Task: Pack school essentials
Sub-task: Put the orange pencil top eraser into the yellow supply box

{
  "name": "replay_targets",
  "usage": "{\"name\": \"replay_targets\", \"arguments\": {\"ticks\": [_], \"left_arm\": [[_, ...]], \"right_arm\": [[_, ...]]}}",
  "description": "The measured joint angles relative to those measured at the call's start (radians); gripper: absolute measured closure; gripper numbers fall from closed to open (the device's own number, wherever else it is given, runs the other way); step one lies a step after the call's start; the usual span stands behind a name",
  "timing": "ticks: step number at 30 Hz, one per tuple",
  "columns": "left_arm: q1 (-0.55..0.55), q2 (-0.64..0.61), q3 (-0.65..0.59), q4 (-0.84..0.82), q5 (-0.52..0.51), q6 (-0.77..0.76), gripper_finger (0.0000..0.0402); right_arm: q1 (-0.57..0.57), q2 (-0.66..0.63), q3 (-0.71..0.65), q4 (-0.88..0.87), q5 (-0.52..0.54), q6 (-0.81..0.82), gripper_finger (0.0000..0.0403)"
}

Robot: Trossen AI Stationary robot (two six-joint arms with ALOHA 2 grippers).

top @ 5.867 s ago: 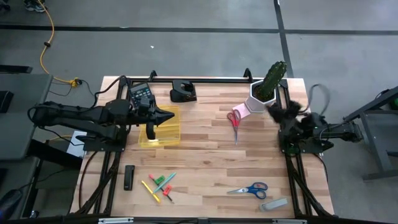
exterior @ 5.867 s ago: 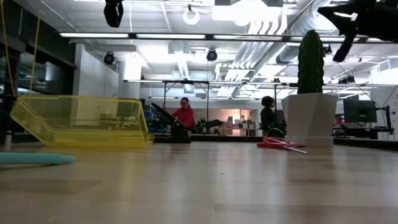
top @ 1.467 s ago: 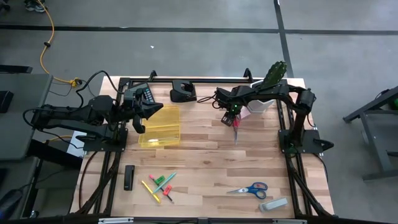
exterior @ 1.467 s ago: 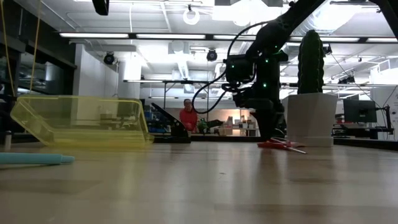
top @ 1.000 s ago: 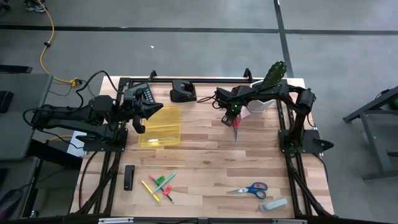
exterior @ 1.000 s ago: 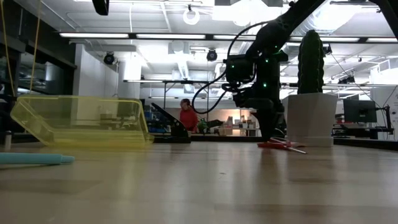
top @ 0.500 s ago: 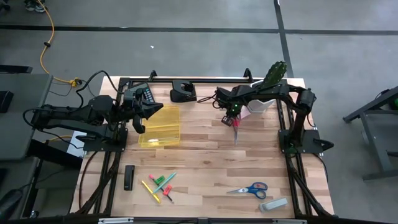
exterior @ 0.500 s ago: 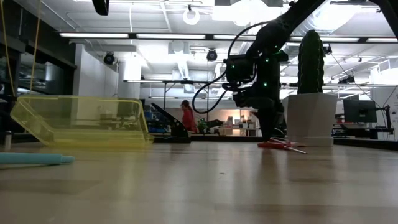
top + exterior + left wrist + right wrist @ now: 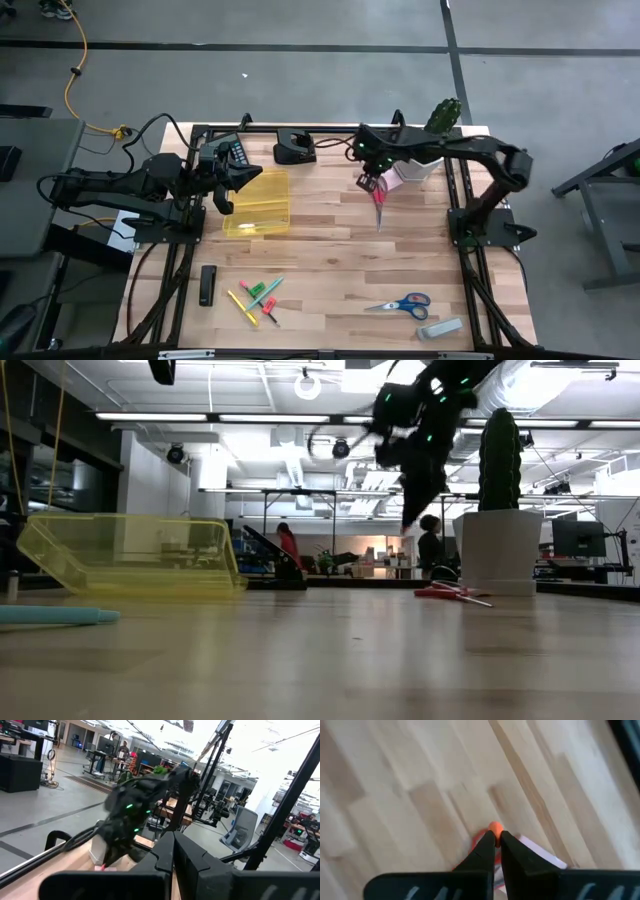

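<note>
High view shows the right gripper (image 9: 368, 181) over the handle end of the red-handled scissors (image 9: 378, 200), which lie flat on the table (image 9: 330, 250) just beside the pink note pad (image 9: 392, 178) and the cactus pot (image 9: 420, 165). The low view puts that gripper well above the wood while the scissors rest on it, and its fingers, pressed fully together, appear to hold a small orange-red thing at their tips. To do this pick well, the gripper should probably spread its fingers, come straight down with one finger on each side of a handle loop, close only once the tips touch the wood, and lift slowly, keeping clear of the pot. The left gripper (image 9: 222, 190), also shut, waits at the edge of the yellow box (image 9: 262, 205), the likely place to drop them.
</note>
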Motion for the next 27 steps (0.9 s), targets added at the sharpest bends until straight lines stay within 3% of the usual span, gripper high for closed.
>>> {"name": "replay_targets", "arguments": {"ticks": [8,13,22,27], "left_arm": [[0.0,0.015,0.0,-0.019,0.0,0.045,0.0401],[0.0,0.067,0.0,-0.006,-0.015,0.087,0.0401],[0.0,0.135,0.0,0.027,-0.008,0.087,0.0401],[-0.005,0.201,0.0,0.139,-0.007,0.079,0.0401]], "right_arm": [[0.122,-0.312,-0.359,0.603,-0.119,0.257,0.0403],[0.21,-0.398,-0.443,0.909,-0.127,0.325,0.0403],[0.282,-0.403,-0.387,0.981,-0.125,0.24,0.0403],[0.289,-0.388,-0.381,1.104,-0.127,0.261,0.0403]]}}
